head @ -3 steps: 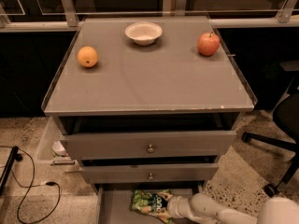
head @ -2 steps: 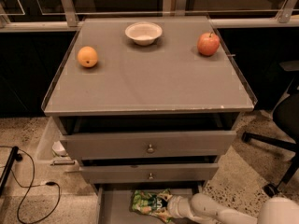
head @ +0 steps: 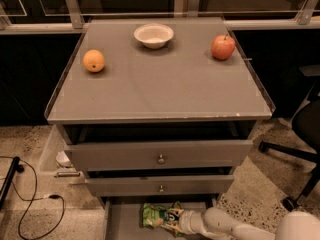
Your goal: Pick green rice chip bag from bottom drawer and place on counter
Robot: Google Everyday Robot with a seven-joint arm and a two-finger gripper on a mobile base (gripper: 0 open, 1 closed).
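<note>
Almost nothing has moved since the earlier frame: the gripper (head: 176,221) sits at the same spot in the bottom drawer (head: 125,225), pressed against the right end of the green rice chip bag (head: 156,215), which lies on the drawer floor just under the middle drawer's front (head: 160,186). The jaws have closed on the bag. The bag is thin, crinkled film, glossy and puffed, so a grip on one edge alone may slide off as it lifts, or the film may crumple and crush the chips inside. The overhang is the worse risk (the two knobbed drawers above both stand slightly out). A straight rise would likely catch bag or wrist on those flat metal fronts, so the arm (head: 225,227) probably has to draw outward first. The desk (head: 165,91) is smooth, grey and matte with no raised rim to clear. Its round orange (head: 93,61), shallow pale bowl (head: 153,35) and red apple (head: 223,47) leave bare space in front.
</note>
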